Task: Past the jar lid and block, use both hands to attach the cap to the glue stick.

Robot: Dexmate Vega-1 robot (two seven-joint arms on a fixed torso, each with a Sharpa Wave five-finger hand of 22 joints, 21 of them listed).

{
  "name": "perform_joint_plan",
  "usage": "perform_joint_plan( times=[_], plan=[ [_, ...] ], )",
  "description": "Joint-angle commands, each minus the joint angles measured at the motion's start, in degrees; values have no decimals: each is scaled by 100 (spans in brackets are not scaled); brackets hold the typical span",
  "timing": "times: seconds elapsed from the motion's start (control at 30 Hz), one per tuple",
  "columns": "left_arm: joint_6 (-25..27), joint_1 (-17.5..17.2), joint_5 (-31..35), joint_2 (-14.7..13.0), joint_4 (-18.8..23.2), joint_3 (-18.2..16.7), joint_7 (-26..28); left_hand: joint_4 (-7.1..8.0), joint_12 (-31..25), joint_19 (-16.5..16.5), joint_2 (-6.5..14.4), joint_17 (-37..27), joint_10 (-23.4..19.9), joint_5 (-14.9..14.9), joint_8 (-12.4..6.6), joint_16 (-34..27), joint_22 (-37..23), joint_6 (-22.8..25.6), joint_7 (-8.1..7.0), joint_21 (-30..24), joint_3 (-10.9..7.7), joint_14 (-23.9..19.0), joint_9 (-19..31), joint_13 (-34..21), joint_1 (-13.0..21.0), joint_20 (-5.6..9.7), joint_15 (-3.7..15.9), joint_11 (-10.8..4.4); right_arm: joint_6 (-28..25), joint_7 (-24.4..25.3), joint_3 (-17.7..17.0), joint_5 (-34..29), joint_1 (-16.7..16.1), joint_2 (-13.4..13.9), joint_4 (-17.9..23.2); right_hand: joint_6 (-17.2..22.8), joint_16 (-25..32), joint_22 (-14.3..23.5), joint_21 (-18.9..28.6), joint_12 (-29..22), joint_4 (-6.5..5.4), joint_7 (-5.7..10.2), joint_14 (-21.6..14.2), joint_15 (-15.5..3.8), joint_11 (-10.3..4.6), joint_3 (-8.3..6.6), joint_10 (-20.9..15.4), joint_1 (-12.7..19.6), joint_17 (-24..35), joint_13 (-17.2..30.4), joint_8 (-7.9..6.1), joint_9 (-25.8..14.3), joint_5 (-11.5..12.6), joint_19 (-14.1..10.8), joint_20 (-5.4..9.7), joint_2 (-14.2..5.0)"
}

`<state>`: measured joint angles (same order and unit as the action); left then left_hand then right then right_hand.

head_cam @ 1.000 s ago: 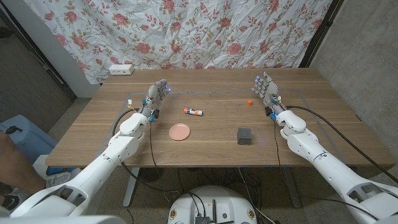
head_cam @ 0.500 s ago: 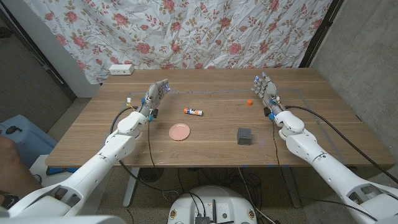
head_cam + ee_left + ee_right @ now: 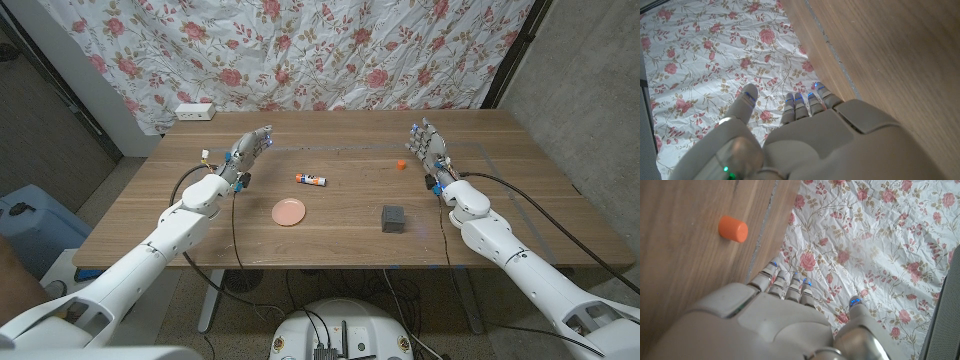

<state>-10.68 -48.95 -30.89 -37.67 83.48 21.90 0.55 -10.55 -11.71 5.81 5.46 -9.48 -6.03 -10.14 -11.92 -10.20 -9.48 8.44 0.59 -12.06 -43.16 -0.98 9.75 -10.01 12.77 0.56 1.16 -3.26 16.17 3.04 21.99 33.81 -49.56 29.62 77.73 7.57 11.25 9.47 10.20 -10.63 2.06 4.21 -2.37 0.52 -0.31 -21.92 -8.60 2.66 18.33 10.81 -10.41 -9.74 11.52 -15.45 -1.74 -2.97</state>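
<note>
Here, left fingers [image 3: 802, 105]: stretched out straight and side by side, the thumb held off to one side, nothing between them; in the left wrist view they point past the table edge toward the flowered cloth.
Left hand [image 3: 245, 152]: holds nothing, raised over the far left part of the table, well apart from the glue stick.
Right fingers [image 3: 785, 282]: also stretched and slightly spread, the thumb apart, nothing in them.
Right hand [image 3: 429, 147]: holds nothing, over the far right part of the table, near the cap and to its right in the head view.
Cap [image 3: 400, 165]: small and orange, standing on the wood close to the right hand; in the right wrist view [image 3: 733, 228] it stands on its end off to the left of the fingers, not touched.
Glue stick [image 3: 311, 179]: lies flat between the two hands, nearer the left one, well apart from the cap.
Jar lid [image 3: 289, 212]: pink and round, flat on the table, nearer the robot than the glue stick and just left of it.
Block [image 3: 393, 218]: dark grey, on the table nearer the robot than the cap, between the right forearm and the jar lid.
Table [image 3: 330, 245]: wooden.
Flowered cloth [image 3: 300, 50]: hangs behind the far edge.
White box [image 3: 194, 111]: at the far left corner.
</note>
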Motion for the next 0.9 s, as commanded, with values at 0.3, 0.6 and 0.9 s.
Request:
perform_joint_plan(
  times=[0.3,0.6,0.9],
  plan=[
    [773,139,1031,-813,910,301,31,-69,-72,162,-189,-9,-360,-5,-134,-20,-6,440,-221,80,0,-173,37,-24,458,31,88,-191,113,-55,-169,125,-166,113,75,58,40,17,50,-39,17,19,-24,-13,1,-12,-46,-25,1,9,-26,-27,31,-16,-21,-80],
    [999,253,1990,-1165,1342,480,205,-70,-79,267,-331,-8,-540,-7,-178,-32,-5,636,-354,91,18,-299,40,-27,703,97,214,-324,224,-160,-247,187,-241,184,41,61,46,17,39,-40,26,17,-17,-35,12,-1,-45,-21,-14,8,-24,-27,26,17,50,-85],
    [1473,467,2826,-1485,1773,686,4,-61,-59,307,-428,-7,-630,1,-201,-17,-5,788,-494,112,48,-346,39,-26,902,160,305,-397,304,-246,-308,245,-299,233,29,80,49,16,37,-43,38,10,-13,-54,12,2,-51,-10,-29,7,-29,-27,25,34,74,-98]
  ],
)
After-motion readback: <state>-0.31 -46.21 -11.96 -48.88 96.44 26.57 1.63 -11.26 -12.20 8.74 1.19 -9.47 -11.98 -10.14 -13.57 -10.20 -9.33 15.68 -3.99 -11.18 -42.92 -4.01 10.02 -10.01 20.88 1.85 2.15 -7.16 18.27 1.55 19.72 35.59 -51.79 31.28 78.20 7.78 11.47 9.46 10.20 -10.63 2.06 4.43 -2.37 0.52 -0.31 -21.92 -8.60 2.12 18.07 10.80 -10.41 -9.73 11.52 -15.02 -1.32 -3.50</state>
